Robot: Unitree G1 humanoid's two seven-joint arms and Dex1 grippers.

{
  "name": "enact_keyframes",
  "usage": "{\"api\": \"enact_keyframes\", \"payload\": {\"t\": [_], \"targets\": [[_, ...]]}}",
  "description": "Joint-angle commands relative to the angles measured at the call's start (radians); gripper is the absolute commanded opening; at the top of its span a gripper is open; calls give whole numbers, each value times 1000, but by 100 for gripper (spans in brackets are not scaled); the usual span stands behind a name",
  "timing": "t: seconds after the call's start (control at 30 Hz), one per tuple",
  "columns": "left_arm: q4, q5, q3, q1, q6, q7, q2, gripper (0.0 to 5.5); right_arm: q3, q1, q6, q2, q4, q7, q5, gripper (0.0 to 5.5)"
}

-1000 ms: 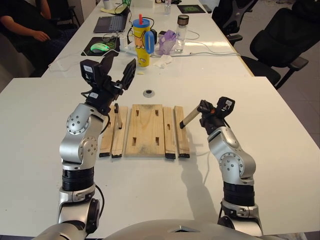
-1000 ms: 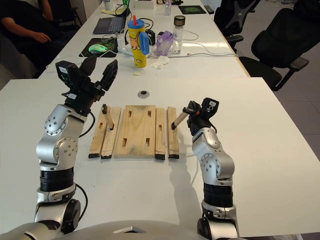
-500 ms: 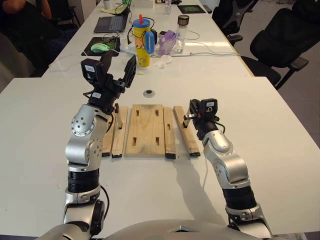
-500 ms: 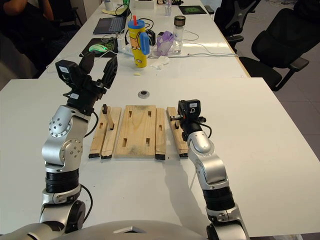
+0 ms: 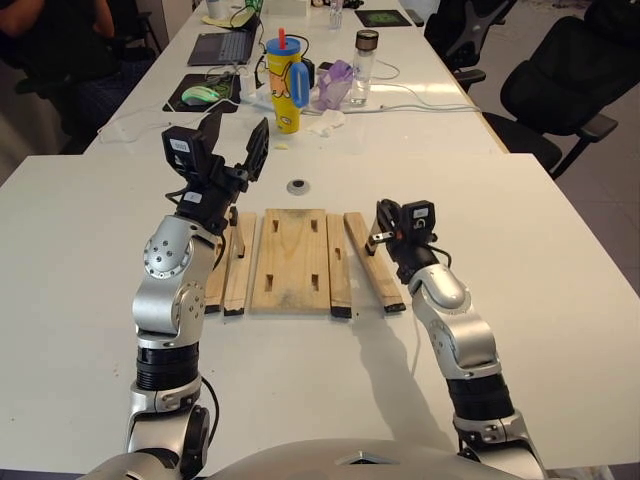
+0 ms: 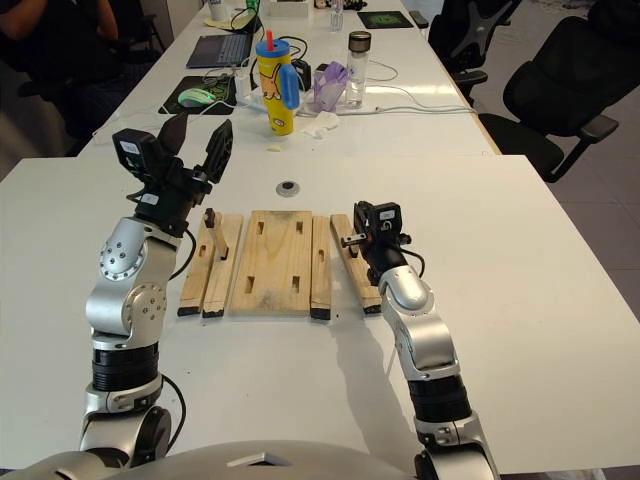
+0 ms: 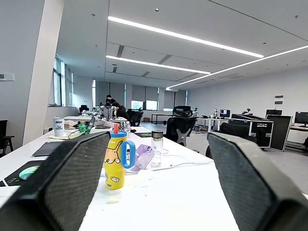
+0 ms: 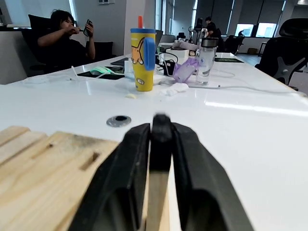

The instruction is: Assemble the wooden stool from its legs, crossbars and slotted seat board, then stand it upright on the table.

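The slotted seat board (image 5: 290, 258) lies flat in the middle of the table. Two wooden legs (image 5: 226, 268) rest side by side on its left, with a short peg (image 6: 210, 216) sticking up from them. Another leg (image 5: 338, 265) lies against the board's right edge. My right gripper (image 5: 383, 235) is shut on a short peg at a further leg (image 5: 385, 285), which lies slanted on the table just right of that one; in the right wrist view the fingers (image 8: 130, 163) clamp the peg's dark-tipped end (image 8: 161, 130). My left gripper (image 5: 228, 150) hangs open above the left legs, its pads (image 7: 62, 192) wide apart.
A cable grommet (image 5: 297, 186) sits just behind the board. On the far table stand a yellow cup (image 5: 286, 85), a bottle (image 5: 365, 55), a laptop (image 5: 225, 45) and a green mouse (image 5: 200, 95). Office chairs (image 5: 570, 90) stand to the right.
My right gripper has brought its peg upright at the leg beside the board's right-hand leg. The left arm has barely moved.
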Motion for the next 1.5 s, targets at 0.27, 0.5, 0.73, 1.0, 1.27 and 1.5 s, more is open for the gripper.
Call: {"api": "enact_keyframes", "payload": {"t": [0.27, 0.5, 0.73, 1.0, 1.27, 1.5], "targets": [[12, 13, 0, 2, -17, -5, 0, 374, -135, -340, 75, -29, -113, 64, 95, 158], [40, 18, -17, -17, -31, -12, -8, 374, -152, -536, 63, -21, 73, 95, 101, 58], [50, 17, -22, -27, -39, -11, -11, 374, -71, -384, 92, 20, 281, 93, 28, 38], [-103, 55, 11, -77, -65, 21, 40, 374, -61, -291, 74, 35, 378, 70, -7, 38], [-319, 245, 146, 272, -25, 106, 102, 374, -134, -330, -162, 25, 85, 16, -52, 38], [-295, 168, 64, 506, 84, 29, 72, 374, -169, -351, -83, -14, -75, -22, -87, 38]]}}
